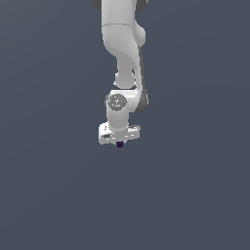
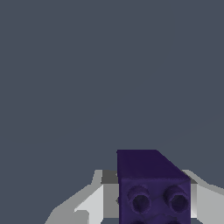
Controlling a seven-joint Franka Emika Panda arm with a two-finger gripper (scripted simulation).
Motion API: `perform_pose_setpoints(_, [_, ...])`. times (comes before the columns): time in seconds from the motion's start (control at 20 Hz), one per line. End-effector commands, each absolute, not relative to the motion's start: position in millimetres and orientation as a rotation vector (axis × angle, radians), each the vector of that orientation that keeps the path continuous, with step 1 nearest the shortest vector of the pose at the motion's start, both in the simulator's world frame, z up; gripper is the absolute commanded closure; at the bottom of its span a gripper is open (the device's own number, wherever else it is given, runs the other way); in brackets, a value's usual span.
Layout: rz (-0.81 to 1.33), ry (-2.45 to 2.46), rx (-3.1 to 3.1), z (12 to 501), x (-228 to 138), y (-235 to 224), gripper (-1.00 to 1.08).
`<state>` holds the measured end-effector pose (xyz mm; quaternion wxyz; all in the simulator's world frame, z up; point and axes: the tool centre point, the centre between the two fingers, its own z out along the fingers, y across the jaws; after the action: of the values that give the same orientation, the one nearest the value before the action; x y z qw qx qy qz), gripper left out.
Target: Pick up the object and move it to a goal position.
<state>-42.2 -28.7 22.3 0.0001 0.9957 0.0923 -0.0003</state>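
The object (image 2: 153,186) is a small dark purple block with round studs on one face. It sits between my two white fingers (image 2: 89,203), which press against its two sides. My gripper (image 2: 148,210) is shut on it. In the exterior view the object (image 1: 119,144) is a tiny dark speck sticking out just under the white gripper (image 1: 119,140), which hangs straight down from the arm (image 1: 122,44). The fingertips themselves are hidden there by the hand.
A plain dark grey surface (image 1: 49,195) fills both views. No other objects, edges or markers show.
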Motion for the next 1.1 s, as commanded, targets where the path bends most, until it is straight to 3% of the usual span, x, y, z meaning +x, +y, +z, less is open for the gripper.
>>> perform_pose_setpoints(0.0, [0.000,0.291,3.128,22,-42,-28,1.08])
perform_pose_setpoints(0.55, [-0.001,0.290,3.128,39,-44,-34,1.08])
perform_pose_setpoints(1.05, [-0.001,0.291,3.128,109,-49,-54,1.08])
